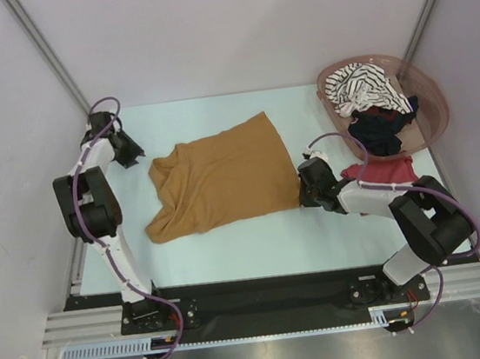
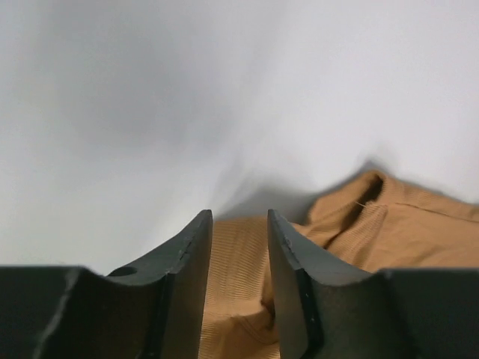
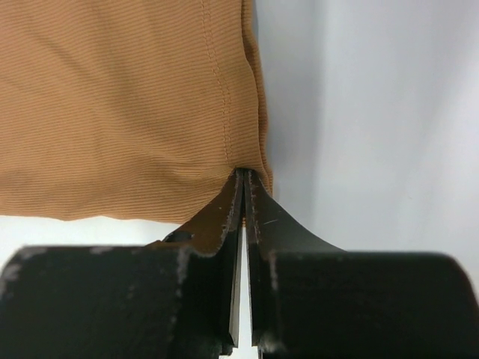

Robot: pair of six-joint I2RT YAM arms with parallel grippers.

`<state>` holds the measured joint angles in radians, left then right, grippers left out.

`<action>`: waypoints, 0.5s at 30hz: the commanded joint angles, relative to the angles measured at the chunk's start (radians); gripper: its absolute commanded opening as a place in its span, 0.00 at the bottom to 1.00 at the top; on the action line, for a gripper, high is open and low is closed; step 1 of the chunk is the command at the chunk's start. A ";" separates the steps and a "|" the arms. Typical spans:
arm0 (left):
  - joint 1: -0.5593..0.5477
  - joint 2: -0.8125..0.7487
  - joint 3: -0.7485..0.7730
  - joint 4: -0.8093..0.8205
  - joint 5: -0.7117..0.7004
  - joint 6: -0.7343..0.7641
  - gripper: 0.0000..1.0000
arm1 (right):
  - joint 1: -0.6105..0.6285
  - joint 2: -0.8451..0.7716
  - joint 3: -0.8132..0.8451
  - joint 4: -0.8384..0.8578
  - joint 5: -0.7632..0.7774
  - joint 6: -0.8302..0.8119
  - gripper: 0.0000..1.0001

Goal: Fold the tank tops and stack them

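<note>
1. The mustard-brown tank top (image 1: pixel 218 178) lies spread mid-table. Its long axis runs left to right, with the strap end toward the left arm and the hem toward the right arm. The hem end angles slightly away from the bases.
2. The right gripper (image 3: pixel 243 173) has its jaws pressed together on the near corner of the hem, pinching the stitched edge (in the wrist view the cloth runs straight into the fingertips).
3. The left gripper (image 2: pixel 239 218) stands with fingers spread and nothing between them. It is just off the far strap corner, and the cloth lies ahead of it toward the table's middle.
4. By these positions, each arm is nearest its own end of the garment. The right has a grip and the left has none, so a fold would likely need the left to close on the strap end first.
5. Bare table (image 1: pixel 257 247) runs along the garment's near edge, giving room to draw cloth that way. A narrower strip shows beyond the far edge.
6. The right side is crowded. The dark red tank top (image 1: pixel 388 170) lies just beside the right arm, and the basket (image 1: pixel 433 112) in the far right corner holds the striped tank top (image 1: pixel 364 85) and the black tank top (image 1: pixel 379 132).
</note>
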<state>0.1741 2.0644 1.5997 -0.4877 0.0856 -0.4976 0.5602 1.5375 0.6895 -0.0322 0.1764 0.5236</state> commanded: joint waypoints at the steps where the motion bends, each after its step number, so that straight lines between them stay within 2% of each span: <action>1: 0.025 -0.004 0.019 0.038 0.052 -0.053 0.42 | -0.003 0.073 -0.039 -0.031 -0.012 0.001 0.04; 4: -0.004 -0.045 -0.016 0.069 0.049 -0.032 0.50 | -0.003 0.079 -0.041 -0.020 -0.015 0.003 0.04; 5: -0.019 -0.055 -0.020 0.051 0.027 -0.016 0.55 | -0.003 0.081 -0.042 -0.017 -0.018 0.004 0.04; 8: -0.087 -0.098 -0.056 0.020 -0.082 0.021 0.59 | -0.003 0.091 -0.039 -0.006 -0.026 0.004 0.04; 10: -0.113 -0.147 -0.148 0.055 -0.121 0.022 0.60 | -0.003 0.096 -0.036 -0.005 -0.031 0.001 0.04; 15: -0.156 -0.182 -0.265 0.126 -0.161 0.019 0.59 | -0.005 0.104 -0.033 -0.002 -0.040 -0.002 0.04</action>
<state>0.0254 1.9404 1.3758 -0.4259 -0.0082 -0.4965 0.5575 1.5669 0.6907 0.0368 0.1665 0.5236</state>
